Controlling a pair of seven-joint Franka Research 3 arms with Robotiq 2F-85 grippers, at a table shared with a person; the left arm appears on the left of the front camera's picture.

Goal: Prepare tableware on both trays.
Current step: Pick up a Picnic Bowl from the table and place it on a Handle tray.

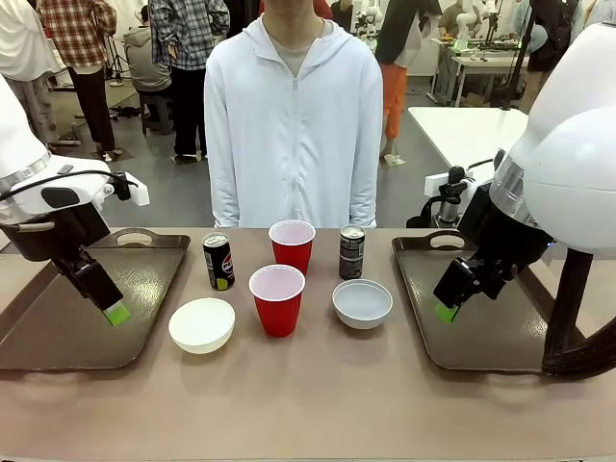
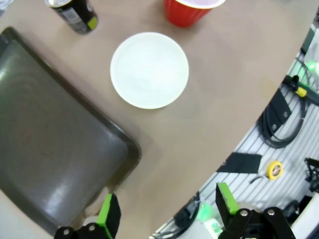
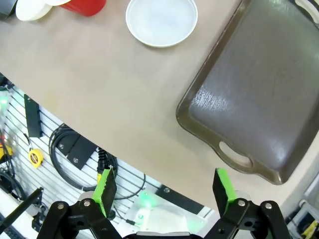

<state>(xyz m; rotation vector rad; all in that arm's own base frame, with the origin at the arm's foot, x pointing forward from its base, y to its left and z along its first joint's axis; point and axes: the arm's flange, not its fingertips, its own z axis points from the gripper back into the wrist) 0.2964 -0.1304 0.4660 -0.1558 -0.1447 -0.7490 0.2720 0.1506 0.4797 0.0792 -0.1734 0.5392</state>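
Observation:
Two dark brown trays lie at the table's sides: the left tray (image 1: 58, 327) (image 2: 45, 149) and the right tray (image 1: 481, 327) (image 3: 259, 99), both bare. Between them stand two red cups (image 1: 277, 298) (image 1: 292, 245), two white bowls (image 1: 202, 324) (image 1: 362, 303) and two dark cans (image 1: 218, 261) (image 1: 351, 252). My left gripper (image 1: 114, 310) (image 2: 167, 214) hovers open over the left tray's near-right corner. The left bowl (image 2: 149, 69), a can (image 2: 75, 12) and a red cup (image 2: 192, 10) lie ahead of it. My right gripper (image 1: 448, 308) (image 3: 164, 191) hangs open over the right tray's left edge, with the right bowl (image 3: 161, 20) ahead.
A person in a white hooded jacket (image 1: 294, 125) stands at the far side, hands out of view. Below the table's near edge, cables and a yellow tape measure (image 2: 274, 169) lie on a slatted panel. Bare tabletop (image 1: 318, 395) runs along the front.

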